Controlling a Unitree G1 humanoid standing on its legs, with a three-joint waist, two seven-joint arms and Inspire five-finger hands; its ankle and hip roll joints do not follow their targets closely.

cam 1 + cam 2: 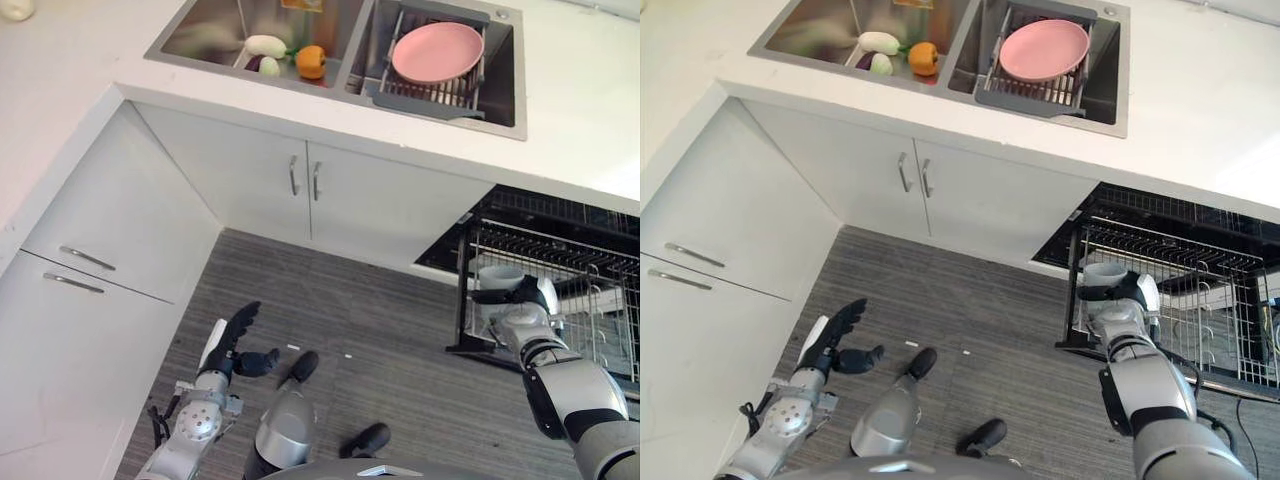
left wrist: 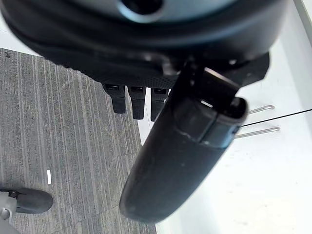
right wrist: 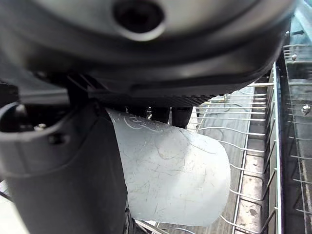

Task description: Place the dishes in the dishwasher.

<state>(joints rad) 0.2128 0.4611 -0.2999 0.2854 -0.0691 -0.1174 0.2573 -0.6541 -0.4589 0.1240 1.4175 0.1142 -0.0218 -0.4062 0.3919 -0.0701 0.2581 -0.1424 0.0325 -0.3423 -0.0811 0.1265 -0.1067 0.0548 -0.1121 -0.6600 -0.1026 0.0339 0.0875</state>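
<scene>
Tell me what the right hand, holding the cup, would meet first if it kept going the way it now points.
Probably the dishwasher rack: the right hand, curled round the pale cup, reaches toward its wire tines, which show just past the cup in the right wrist view. Depth is unclear, so contact distance is uncertain.

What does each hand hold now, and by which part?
The right hand holds a white cup by its side wall, over the dishwasher rack. The left hand is open and holds nothing.

Translucent cup (image 3: 178,178) over dishwasher rack (image 1: 560,262)
</scene>
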